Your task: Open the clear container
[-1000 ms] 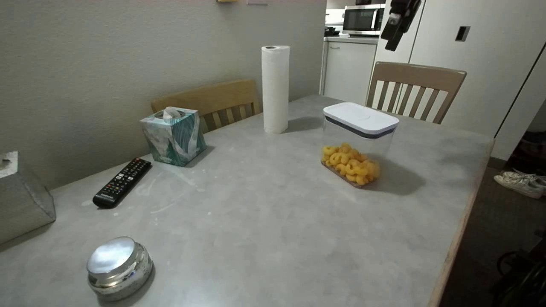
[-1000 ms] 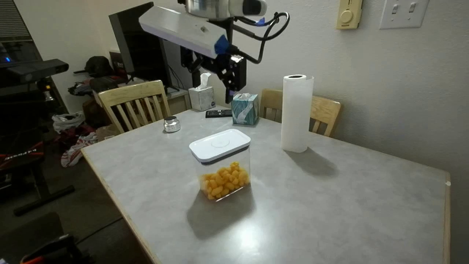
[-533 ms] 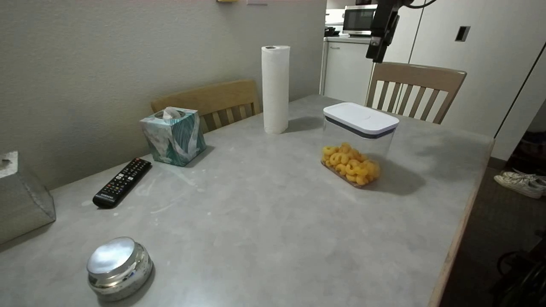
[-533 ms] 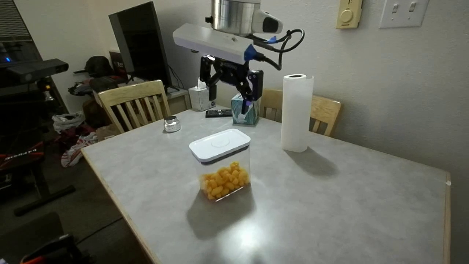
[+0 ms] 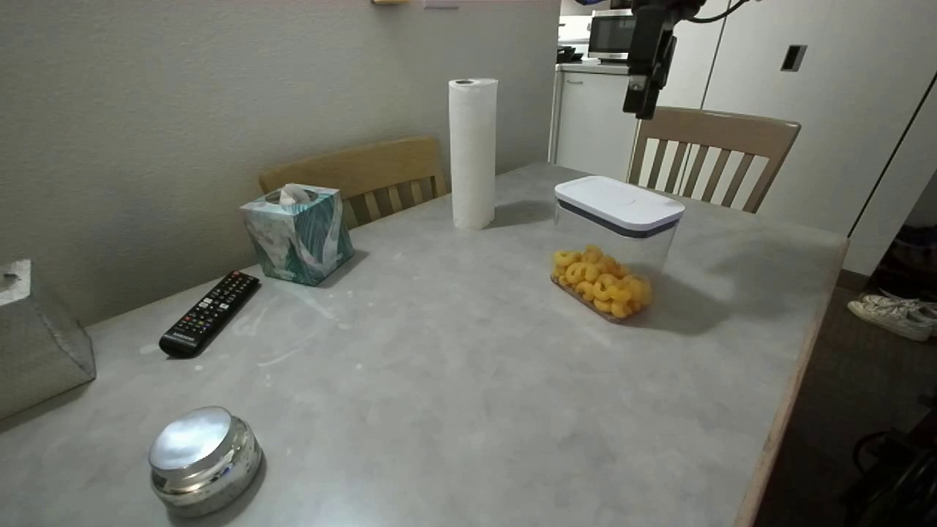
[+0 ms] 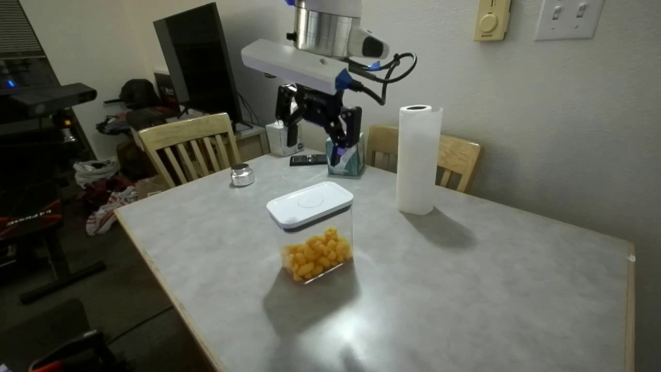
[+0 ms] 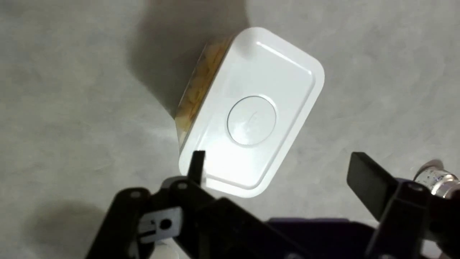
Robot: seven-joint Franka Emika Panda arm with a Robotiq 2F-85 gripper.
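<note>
The clear container (image 6: 313, 235) stands upright on the worktop (image 6: 496, 299), its white lid (image 5: 621, 203) on top and yellow-orange curled pieces (image 5: 600, 285) filling its lower part. A round disc (image 7: 251, 120) marks the lid's middle. The end effector (image 6: 313, 147) hangs above the worktop, apart from the container, its fingers (image 6: 292, 135) spread wide and grasping nothing; in the wrist view one of them crosses in front of a corner of the lid. Also on the worktop are a paper towel roll (image 6: 417, 160), a teal-patterned tissue box (image 5: 299, 234), a black remote (image 5: 210, 313) and a shiny metal tin (image 5: 205, 461).
</note>
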